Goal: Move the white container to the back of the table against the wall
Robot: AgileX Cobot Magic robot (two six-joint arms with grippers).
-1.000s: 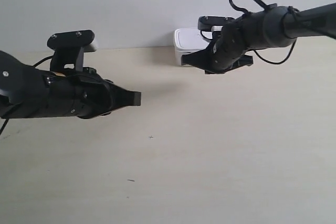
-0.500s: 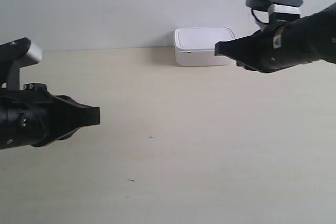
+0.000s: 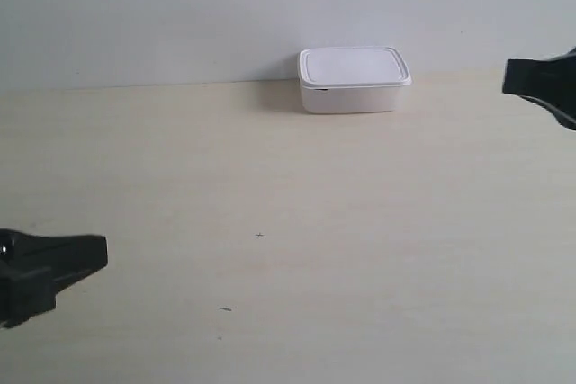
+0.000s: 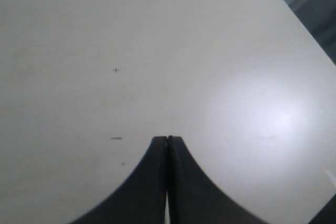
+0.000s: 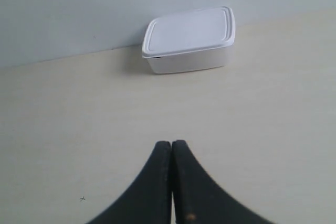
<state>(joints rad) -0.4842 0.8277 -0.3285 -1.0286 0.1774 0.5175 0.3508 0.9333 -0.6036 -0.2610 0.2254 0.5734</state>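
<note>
The white container (image 3: 353, 78) stands lid-on at the back of the table (image 3: 378, 222), its rear side close against the wall (image 3: 180, 15). It also shows in the right wrist view, white container (image 5: 189, 39), well ahead of my right gripper (image 5: 171, 142), which is shut and empty. My left gripper (image 4: 167, 138) is shut over bare table, holding nothing, with the container out of its view. In the exterior view only dark tips show: the arm at the exterior view's left (image 3: 63, 267) low down, the arm at the exterior view's right (image 3: 540, 83) at the edge, both far from the container.
A tiny cross mark (image 3: 259, 236) and a short dash mark (image 3: 225, 309) lie on the table's middle. In the left wrist view the table's edge runs diagonally past a dark area (image 4: 317, 9) beyond it.
Both arms have drawn back outward: the one at the exterior view's right left the container's side, the other moved toward the view's lower left corner. The container stayed put.
</note>
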